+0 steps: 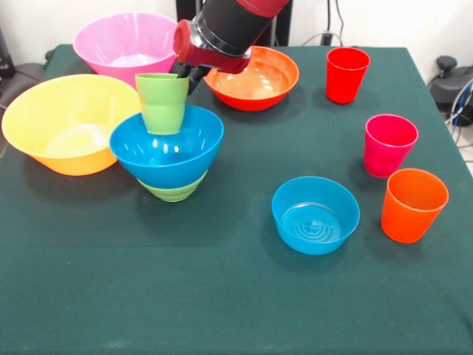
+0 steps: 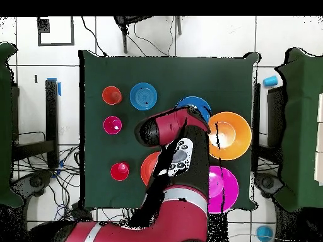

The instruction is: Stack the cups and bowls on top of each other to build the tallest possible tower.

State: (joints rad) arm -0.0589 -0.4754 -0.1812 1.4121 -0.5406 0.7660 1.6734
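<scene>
The tower stands at the left in the front view: the small green bowl at the bottom, the wide blue bowl on it, and the light green cup held upright over the blue bowl's floor, not yet set down. My gripper is just behind and to the right of the green cup's rim, holding the cup. The red cup, magenta-pink cup and orange cup stand apart at the right. In the overhead view the arm hides the tower except for part of the blue bowl.
The big yellow-orange bowl sits left of the tower and touches it. The big pink bowl and the shallow orange-red bowl are behind it. The small translucent blue bowl sits at the front right.
</scene>
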